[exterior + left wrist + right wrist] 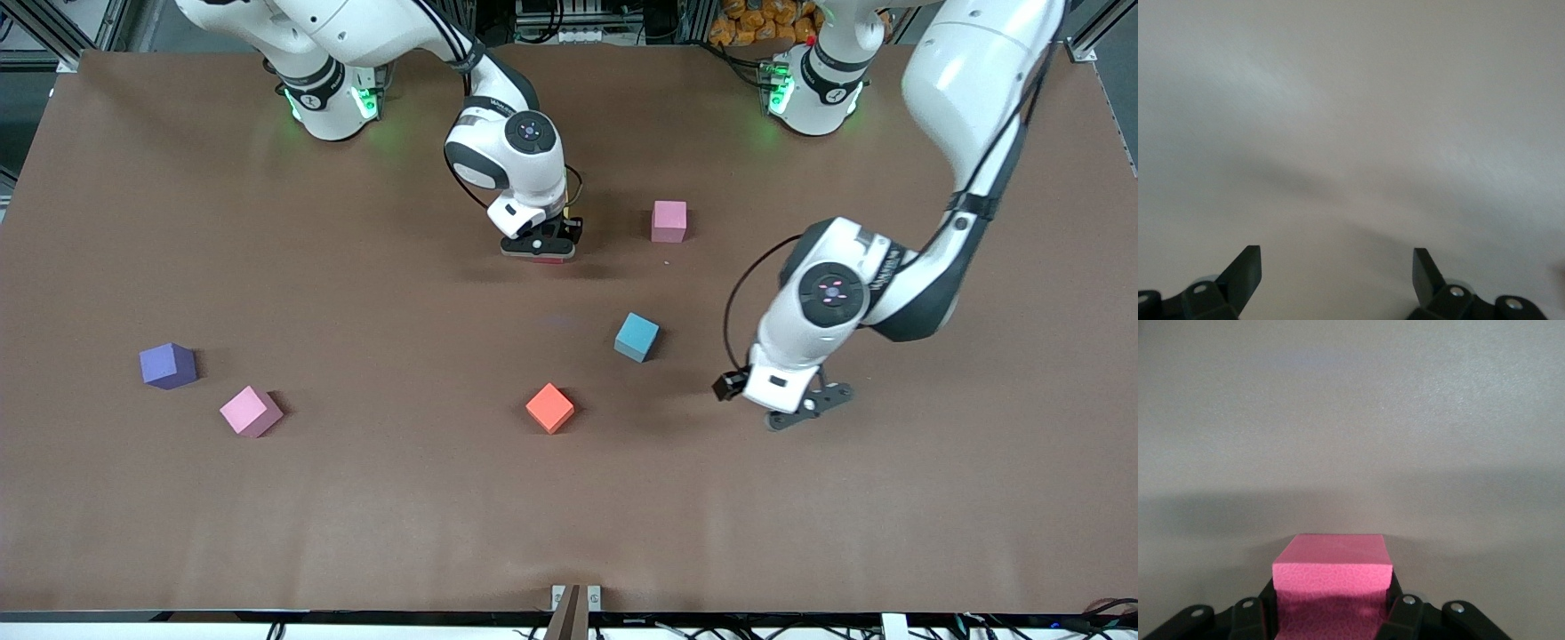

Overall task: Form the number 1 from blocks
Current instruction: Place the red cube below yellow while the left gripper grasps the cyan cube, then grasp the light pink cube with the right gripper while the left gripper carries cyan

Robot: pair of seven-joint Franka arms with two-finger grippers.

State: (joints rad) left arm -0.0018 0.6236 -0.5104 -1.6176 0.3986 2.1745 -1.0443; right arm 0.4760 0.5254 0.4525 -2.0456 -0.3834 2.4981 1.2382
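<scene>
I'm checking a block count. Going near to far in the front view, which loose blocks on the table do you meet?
Orange block → lighter pink block → purple block → blue block → pink block.

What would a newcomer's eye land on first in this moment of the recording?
Probably the right claw, low at the table's middle toward the robots, shut on a pink-red block. Next, the left claw, open and holding nothing, over bare table toward the left arm's end. Loose blocks lie scattered: pink, light blue, orange, purple.
</scene>
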